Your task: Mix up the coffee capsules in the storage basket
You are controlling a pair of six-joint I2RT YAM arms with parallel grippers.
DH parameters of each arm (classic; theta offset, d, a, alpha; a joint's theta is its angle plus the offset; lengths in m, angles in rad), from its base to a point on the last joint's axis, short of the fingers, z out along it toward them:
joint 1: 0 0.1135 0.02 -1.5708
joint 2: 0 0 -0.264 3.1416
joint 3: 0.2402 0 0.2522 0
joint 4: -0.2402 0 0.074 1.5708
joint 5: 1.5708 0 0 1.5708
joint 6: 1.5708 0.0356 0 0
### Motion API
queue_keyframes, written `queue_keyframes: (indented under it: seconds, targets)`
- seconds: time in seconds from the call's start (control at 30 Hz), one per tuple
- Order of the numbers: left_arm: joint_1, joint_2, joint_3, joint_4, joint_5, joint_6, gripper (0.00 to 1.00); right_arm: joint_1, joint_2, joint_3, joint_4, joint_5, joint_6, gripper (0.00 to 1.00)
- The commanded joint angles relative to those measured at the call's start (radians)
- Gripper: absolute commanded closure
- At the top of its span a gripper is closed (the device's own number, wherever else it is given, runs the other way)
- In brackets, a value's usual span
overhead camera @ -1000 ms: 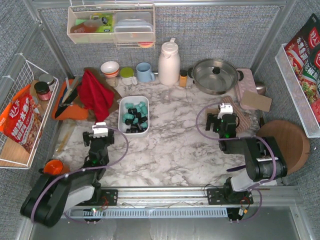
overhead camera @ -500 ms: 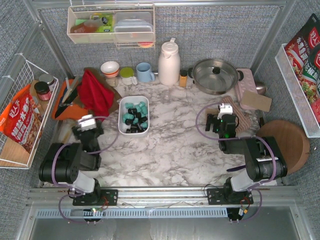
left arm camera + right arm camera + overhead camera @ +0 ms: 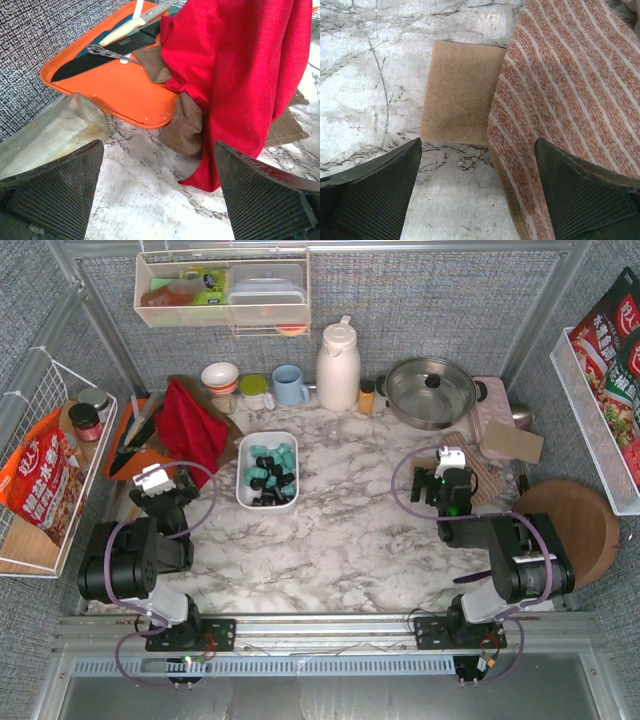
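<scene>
The storage basket (image 3: 268,438), holding the coffee capsules (image 3: 270,472), lies near and to the right of my left claw (image 3: 150,480); my right claw (image 3: 450,458) stands well apart. Its long axis runs away from my bases. Both claws are released and empty. The left claw faces the red cloth (image 3: 190,430). Open bench (image 3: 350,520) lies to the right of the basket.

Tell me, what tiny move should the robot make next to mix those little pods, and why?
Probably swing the left gripper rightward until it hangs above the storage basket. Its jaws are open and empty, but it faces the red cloth beside the basket, not the coffee capsules it must stir.
</scene>
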Motion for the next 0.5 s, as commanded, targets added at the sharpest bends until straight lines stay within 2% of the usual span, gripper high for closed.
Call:
queue_keyframes:
  seconds: [0.0, 0.47]
  targets:
    - [0.002, 0.002, 0.003, 0.010, 0.029, -0.002, 0.01, 0.001, -0.002, 0.006, 0.002, 0.005, 0.006, 0.01]
    - [-0.001, 0.000, 0.004, 0.007, 0.030, -0.002, 0.01, 0.001, -0.002, 0.007, 0.002, 0.004, 0.006, 0.01]
